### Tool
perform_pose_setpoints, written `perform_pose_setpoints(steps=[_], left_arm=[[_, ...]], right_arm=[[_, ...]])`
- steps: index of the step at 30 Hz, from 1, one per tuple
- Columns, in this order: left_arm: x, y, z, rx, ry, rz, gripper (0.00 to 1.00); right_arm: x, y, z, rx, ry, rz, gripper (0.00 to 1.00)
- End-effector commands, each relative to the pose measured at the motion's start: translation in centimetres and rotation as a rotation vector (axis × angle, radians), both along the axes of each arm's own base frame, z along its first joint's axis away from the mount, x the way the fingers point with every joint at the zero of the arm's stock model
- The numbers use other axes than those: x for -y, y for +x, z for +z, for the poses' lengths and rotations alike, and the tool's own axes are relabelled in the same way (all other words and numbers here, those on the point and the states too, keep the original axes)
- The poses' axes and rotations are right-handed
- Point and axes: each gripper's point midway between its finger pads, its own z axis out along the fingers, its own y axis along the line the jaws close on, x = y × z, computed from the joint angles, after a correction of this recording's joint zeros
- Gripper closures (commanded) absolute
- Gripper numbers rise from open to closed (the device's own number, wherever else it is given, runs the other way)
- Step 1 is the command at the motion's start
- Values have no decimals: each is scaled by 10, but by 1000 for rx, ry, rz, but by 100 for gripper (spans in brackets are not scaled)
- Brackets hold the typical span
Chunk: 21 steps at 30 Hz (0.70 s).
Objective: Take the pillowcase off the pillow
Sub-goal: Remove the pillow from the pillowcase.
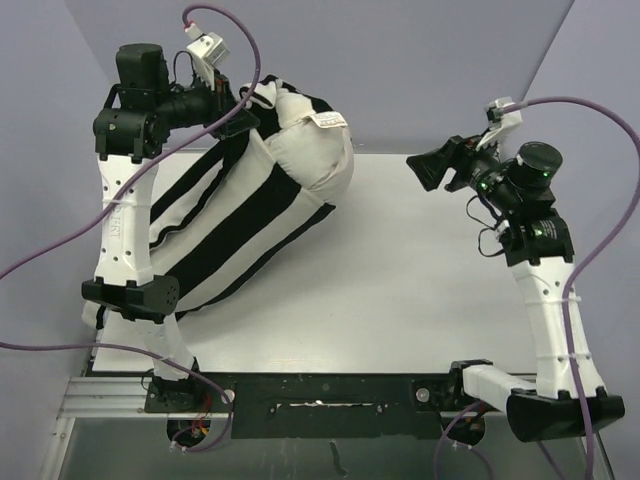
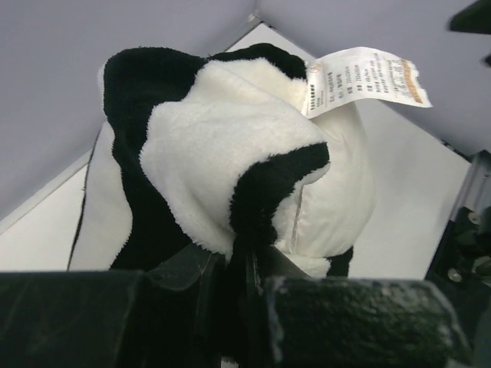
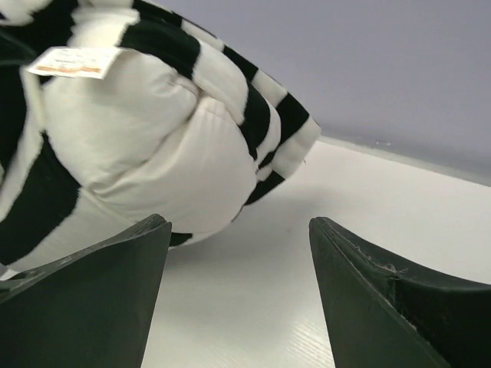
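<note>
The left arm (image 1: 125, 215) rises over the table's (image 1: 400, 280) left edge and bends at the elbow. Its left gripper (image 1: 243, 112) sits near the far left corner, pinched tight on a bunched fold of the black-and-white striped pillowcase (image 1: 235, 215). The right arm (image 1: 545, 300) leans in from the right edge. The right gripper (image 1: 432, 172) points left with its jaws spread wide, holding nothing, apart from the pillow (image 1: 312, 155). The pillow's plain white end bulges out of the pillowcase by the far edge, and the covered rest runs toward the near left corner. A white label (image 1: 330, 120) sticks out at the seam, its print too small to read. Plush fabric shows behind the left fingertips.
</note>
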Motion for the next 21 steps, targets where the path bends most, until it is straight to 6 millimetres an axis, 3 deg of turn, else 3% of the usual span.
perform_pose_setpoints(steps=[1,7,12,21], left_arm=[[4,-57,71,164,-138,-210,100],[-3,-63,75,121,-185,-251,100],[-2,-74,75,90,-207,-319,100],[1,-89,73,66,-216,-381,100]], right_arm=[[-17,15,-14,82,-38,158,26],[-68,11,-9,240,-147,291,26],[-79,35,-18,255,-219,265,30],[-105,49,-12,341,-280,313,34]])
